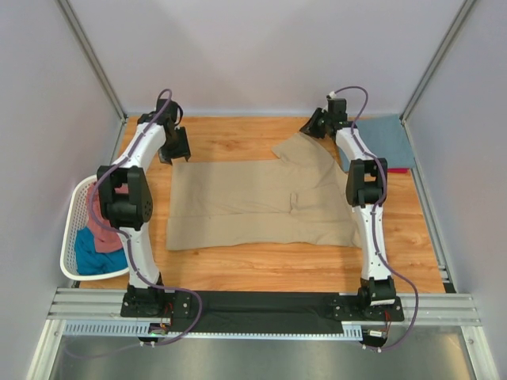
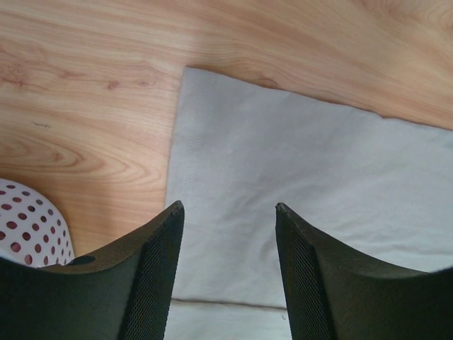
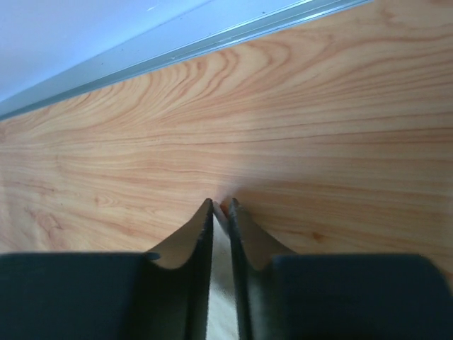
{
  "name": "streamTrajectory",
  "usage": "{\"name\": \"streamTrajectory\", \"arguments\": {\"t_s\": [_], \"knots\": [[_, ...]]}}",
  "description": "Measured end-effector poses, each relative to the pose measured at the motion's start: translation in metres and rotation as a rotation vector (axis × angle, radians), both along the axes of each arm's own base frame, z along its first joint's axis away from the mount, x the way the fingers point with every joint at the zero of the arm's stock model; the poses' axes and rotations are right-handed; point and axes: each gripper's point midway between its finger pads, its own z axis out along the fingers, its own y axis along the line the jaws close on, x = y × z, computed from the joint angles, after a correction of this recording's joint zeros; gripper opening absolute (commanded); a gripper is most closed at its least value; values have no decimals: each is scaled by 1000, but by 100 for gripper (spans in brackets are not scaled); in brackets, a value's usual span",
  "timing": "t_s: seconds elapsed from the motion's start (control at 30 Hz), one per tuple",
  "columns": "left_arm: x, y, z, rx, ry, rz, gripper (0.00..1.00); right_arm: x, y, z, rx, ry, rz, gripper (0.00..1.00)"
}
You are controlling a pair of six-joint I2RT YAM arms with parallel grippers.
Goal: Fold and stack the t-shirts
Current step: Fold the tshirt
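Both far corners of the tan shirt (image 1: 253,206) are attended: right gripper (image 3: 221,204) pinches sleeve cloth; left gripper (image 2: 228,209) hangs open, hem corner just ahead, shirt lying lengthwise between them.

I can't read any lettering, brand, number or sign from my three cameras. Nothing legible shows on the tan t-shirt (image 1: 253,202) or on the white basket (image 1: 70,226).
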Motion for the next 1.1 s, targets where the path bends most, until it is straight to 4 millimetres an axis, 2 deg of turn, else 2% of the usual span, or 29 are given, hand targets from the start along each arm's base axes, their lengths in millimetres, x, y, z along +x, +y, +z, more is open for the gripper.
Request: {"name": "streamTrajectory", "arguments": {"t_s": [0.07, 0.23, 0.5, 0.67, 0.93, 1.1], "knots": [[3, 3, -3, 11, 11, 7, 61, 0, -3, -1, -3, 0, -3, 0], [11, 11, -11, 22, 33, 23, 60, 1, -8, -1, -28, -14, 7, 0], [17, 21, -36, 26, 91, -3, 59, 0, -9, -1, -57, -49, 51, 0], [20, 23, -50, 27, 121, -37, 57, -4, -5, 14, -54, -82, 88, 0], [28, 24, -68, 35, 147, -67, 56, -4, -5, 59, -83, -184, 128, 0], [26, 25, -75, 42, 163, -85, 56, -7, -9, 68, -97, -202, 140, 0]]}}
